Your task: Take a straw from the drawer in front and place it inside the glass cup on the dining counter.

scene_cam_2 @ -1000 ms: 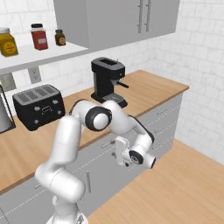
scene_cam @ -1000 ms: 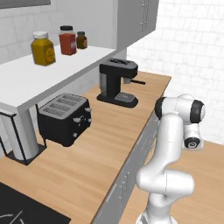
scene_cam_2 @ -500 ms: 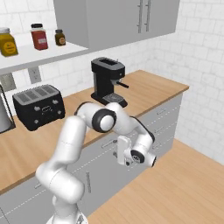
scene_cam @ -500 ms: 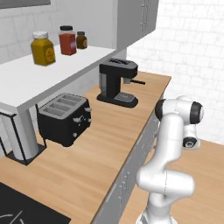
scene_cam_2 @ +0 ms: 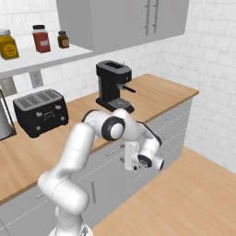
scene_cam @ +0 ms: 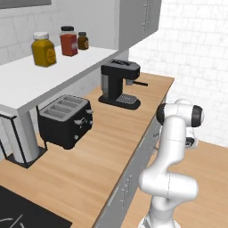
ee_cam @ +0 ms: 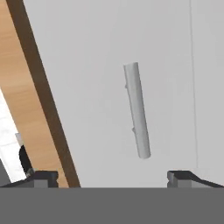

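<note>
My gripper (ee_cam: 113, 177) is open, its two dark fingertips (ee_cam: 43, 176) spread wide with nothing between them. It faces a shut grey drawer front (ee_cam: 96, 52) with a grey bar handle (ee_cam: 137, 109), a short way off and not touching. From the right base view the gripper (scene_cam_2: 125, 160) hangs low beside the grey drawer fronts (scene_cam_2: 173, 126) under the wall-side worktop. All drawers in sight are shut. The straw, the glass cup and the dining counter are out of view.
On the wood worktop (scene_cam: 102, 147) stand a black coffee machine (scene_cam: 118, 83) and a black toaster (scene_cam: 66, 120). Jars (scene_cam: 43, 48) sit on a white shelf above. The wood floor (scene_cam_2: 184, 203) lies open to the right of the arm.
The hand has drifted slightly up and in toward the drawer fronts. The jaws have stayed open.
</note>
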Controlling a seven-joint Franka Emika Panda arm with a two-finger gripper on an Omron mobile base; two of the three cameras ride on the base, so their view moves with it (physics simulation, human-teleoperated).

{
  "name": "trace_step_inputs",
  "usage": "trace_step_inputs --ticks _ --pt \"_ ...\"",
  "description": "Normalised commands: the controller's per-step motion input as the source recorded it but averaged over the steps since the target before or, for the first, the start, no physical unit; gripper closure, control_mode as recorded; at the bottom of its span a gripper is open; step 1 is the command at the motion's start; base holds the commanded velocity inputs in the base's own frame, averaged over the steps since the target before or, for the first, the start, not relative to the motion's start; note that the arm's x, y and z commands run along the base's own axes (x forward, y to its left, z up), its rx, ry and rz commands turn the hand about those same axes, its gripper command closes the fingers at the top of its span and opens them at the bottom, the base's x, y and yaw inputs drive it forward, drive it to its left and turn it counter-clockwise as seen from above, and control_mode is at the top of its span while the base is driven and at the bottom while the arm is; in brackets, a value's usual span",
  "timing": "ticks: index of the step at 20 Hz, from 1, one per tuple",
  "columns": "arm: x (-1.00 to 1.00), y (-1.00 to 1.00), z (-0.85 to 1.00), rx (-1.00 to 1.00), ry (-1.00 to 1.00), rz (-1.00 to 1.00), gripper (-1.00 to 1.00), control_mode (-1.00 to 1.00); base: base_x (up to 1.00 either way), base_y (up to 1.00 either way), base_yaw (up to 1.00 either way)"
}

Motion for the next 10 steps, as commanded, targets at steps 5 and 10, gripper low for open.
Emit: trace_step_inputs --ticks 5,10 --pt "0.38 0.02 -0.30 0.00 0.07 0.00 -1.00 -1.00 0.00 0.00 0.00" --pt "0.34 0.00 -0.32 0.00 0.07 0.00 -1.00 -1.00 0.00 0.00 0.00"
